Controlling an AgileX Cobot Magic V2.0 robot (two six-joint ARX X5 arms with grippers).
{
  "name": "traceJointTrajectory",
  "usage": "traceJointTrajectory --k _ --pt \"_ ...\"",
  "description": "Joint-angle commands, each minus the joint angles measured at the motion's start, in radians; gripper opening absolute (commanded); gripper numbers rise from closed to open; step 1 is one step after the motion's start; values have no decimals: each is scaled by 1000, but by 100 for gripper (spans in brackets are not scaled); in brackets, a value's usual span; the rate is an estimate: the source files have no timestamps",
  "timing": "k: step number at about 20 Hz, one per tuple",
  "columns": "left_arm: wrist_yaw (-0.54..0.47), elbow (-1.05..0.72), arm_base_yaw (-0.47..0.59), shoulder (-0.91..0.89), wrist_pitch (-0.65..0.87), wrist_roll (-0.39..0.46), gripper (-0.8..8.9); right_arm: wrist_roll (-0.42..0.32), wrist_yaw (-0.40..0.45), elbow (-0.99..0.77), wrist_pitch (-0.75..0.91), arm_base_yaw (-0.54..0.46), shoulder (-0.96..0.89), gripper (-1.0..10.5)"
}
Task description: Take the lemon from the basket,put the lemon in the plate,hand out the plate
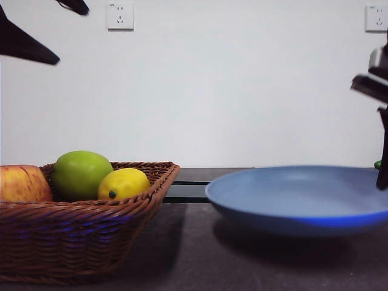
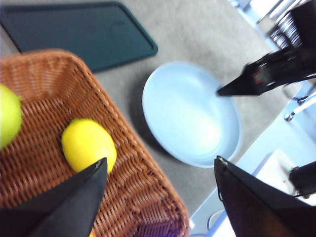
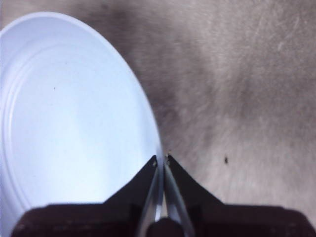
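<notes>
Yellow lemon (image 2: pixel 89 145) sat in basket (image 1: pixel 91 242), not picked. Left gripper (image 2: pixel 160 170) open wide above it. Right gripper (image 3: pixel 161 159) pinched empty plate (image 1: pixel 291 200) rim. Transfer, handout pending.

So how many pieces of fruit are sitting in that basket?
3. In the basket, the lemon lies nearest the plate-side wall, the green fruit sits just behind it, and a red-yellow apple is at the far end. More could be hidden out of frame.
</notes>
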Motion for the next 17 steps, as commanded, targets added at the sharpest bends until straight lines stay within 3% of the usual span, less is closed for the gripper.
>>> traceJointTrajectory --k 1,9,17 --pt "-75 34 -50 64 -2 -24 378 7 -5 14 -28 2 -48 4" --pt "-369 298 -194 447 -216 -3 378 6 -5 20 -71 0 -173 4" --pt "-402 379 -206 734 -217 -4 378 2 -4 20 -70 0 -182 4"
